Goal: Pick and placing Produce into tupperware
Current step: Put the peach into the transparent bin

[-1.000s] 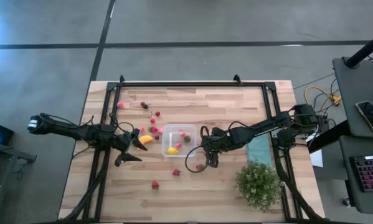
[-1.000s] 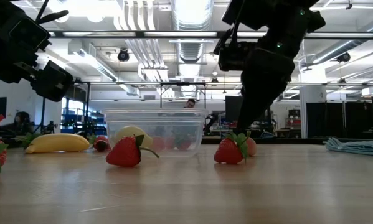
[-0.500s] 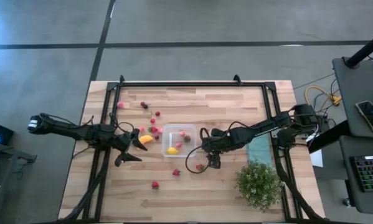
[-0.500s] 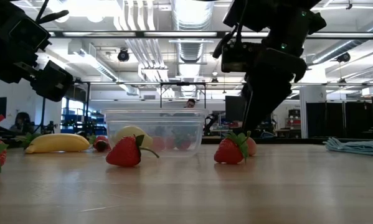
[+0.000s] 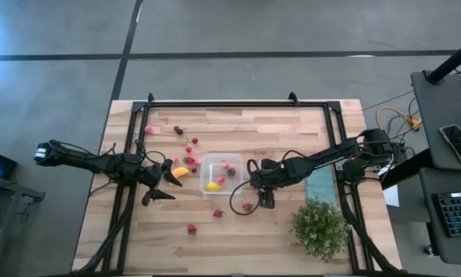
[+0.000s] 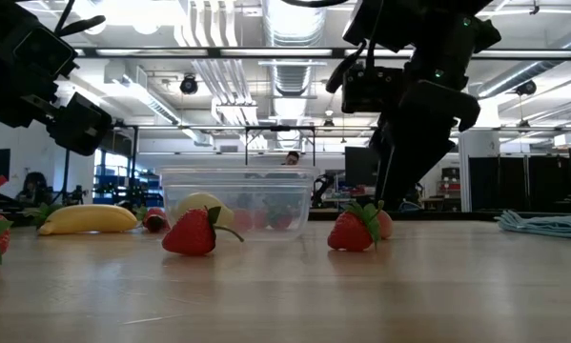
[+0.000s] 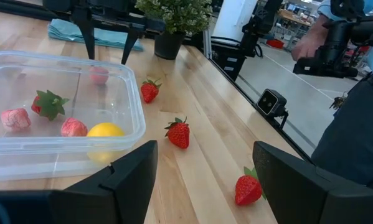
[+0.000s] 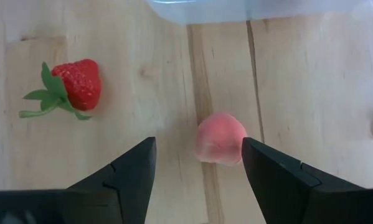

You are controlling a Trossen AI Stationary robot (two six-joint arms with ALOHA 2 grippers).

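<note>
Listing contents from the table's left side to its right.

- Left gripper [image 5: 162, 187]: fingers spread wide, holding nothing, hanging just left of the tupperware; waiting.
- Loose produce, left and upper part of the table: a pink piece [image 5: 148, 130] near the far-left corner, dark berries [image 5: 178, 129], several red berries [image 5: 192, 160], and a banana-like yellow piece [image 5: 181, 172] just beside the left gripper. None boxed yet.
- Tupperware [image 5: 222, 173]: clear box near the table's middle. Inside: a lemon [image 7: 105, 130], a strawberry [image 7: 47, 103] and, as far as the wrist view allows, two pink pieces. This share of the task looks done.
- Loose strawberries nearer the front edge: one [image 5: 217, 212] below the box, another [image 5: 191, 228] farther forward.
- Right gripper [image 5: 264, 198]: fingers wide apart, empty, poised over a pink fruit [image 8: 220, 139] that lies just outside the box's right wall, with a strawberry [image 8: 79, 84] close by. Judged to be the next piece for pickup.
- Teal cloth [image 5: 320, 183] and potted plant [image 5: 319, 227]: right side, not task items.

Status: roughly a third boxed; most pieces remain on the wood.
</note>
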